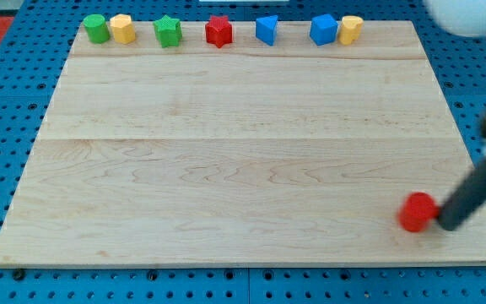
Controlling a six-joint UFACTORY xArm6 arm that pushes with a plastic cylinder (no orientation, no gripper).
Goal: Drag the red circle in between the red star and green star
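Note:
The red circle (417, 212) lies near the board's bottom right corner. My tip (445, 225) rests on the board just right of it, touching or nearly touching its right side; the dark rod slants up to the view's right. The red star (218, 31) and the green star (168, 31) stand side by side in the row along the board's top edge, with a small gap between them. They are far from the red circle, up and to the left.
Along the top edge also stand a green circle (96, 28), a yellow block (122, 29), a blue block (266, 29), another blue block (323, 29) and a yellow block (350, 29). The wooden board (243, 160) lies on blue pegboard.

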